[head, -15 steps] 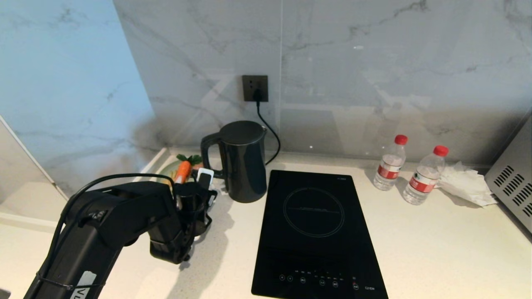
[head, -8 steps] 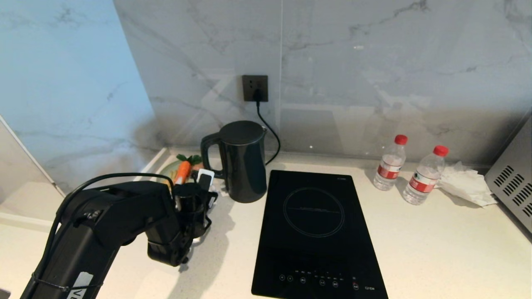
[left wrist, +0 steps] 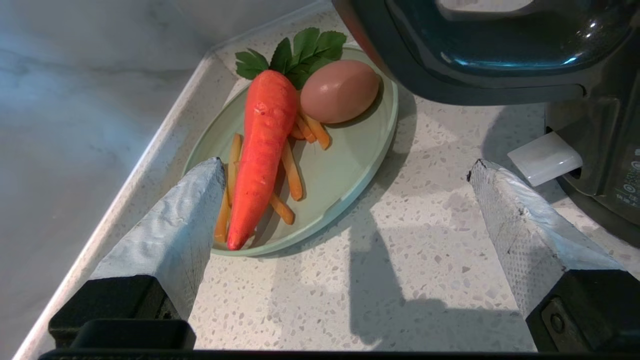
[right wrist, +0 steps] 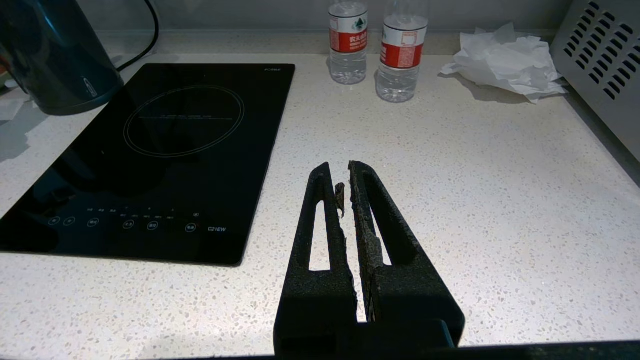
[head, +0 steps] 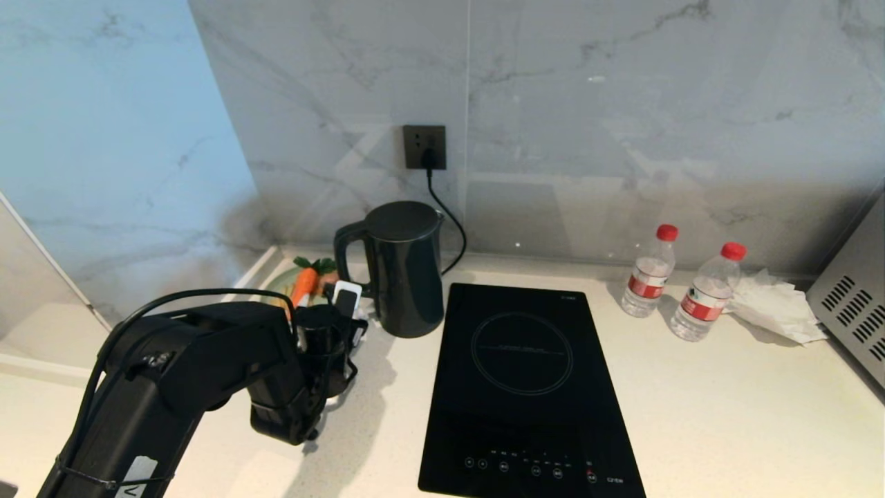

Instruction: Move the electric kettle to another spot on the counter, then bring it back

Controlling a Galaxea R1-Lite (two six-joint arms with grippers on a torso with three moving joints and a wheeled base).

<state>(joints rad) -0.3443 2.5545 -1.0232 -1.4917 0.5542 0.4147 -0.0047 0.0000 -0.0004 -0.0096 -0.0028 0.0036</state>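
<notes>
While my left gripper (left wrist: 345,210) hung wide open and empty, the kettle (head: 404,266) stood just ahead on the table (head: 726,415), ungrasped; both moves remained.

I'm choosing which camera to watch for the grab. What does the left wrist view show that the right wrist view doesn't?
Only the left wrist view: a green plate holding a carrot, an egg and orange sticks, plus the open left claw near the kettle handle. Only the right wrist view: the hob, two bottles, crumpled tissue and the shut right claw. Both show the kettle and the counter.
</notes>
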